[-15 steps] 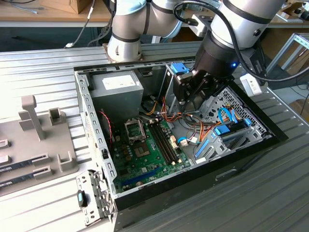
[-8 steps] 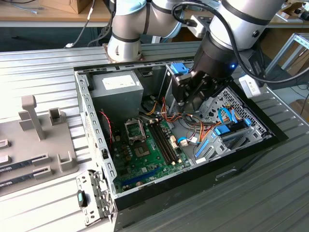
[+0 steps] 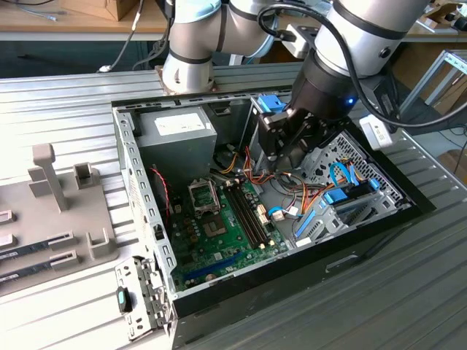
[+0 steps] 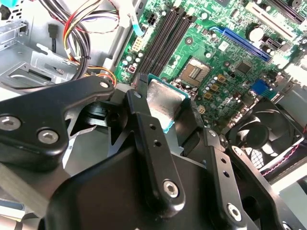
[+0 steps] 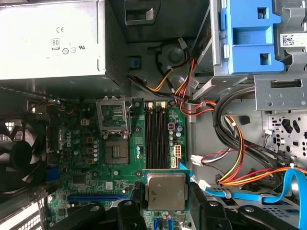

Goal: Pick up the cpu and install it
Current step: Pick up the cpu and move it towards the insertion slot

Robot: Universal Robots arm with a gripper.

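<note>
Here, your arm (image 3: 350, 29) reached from its base at the far edge of the computer case (image 3: 139, 189), arched over the opening and came down from the exterior view's right. Its wrist pointed steeply downward into the case. The gripper (image 3: 288, 146) hung above the bundle of cables (image 3: 292, 197), between the motherboard (image 3: 226, 226) and the drive cage (image 3: 350, 182).

You had the claw clamped on the cpu (image 5: 165, 191). In the first wrist view its two black fingers (image 5: 197, 201) pressed against opposite edges of the chip. In the second wrist view the cpu (image 4: 165, 103) sat pinched the same way between the fingers (image 4: 144, 124).

The chip was carried in the air over the motherboard, not seated. It was square, so it had no longer side to speak of. Its dull metal top faced up toward the first wrist camera, and a thin board edge showed around it. Its sides ran roughly in line with the memory slots (image 5: 156, 134), whose end it overlapped in that view.

The socket (image 5: 116, 153), with its metal frame (image 5: 114, 115) swung open, lay apart from the chip, on the far side of the slots from the cables, toward the fan (image 5: 19, 158). The power supply (image 5: 50, 38) sat beyond the frame.
</note>
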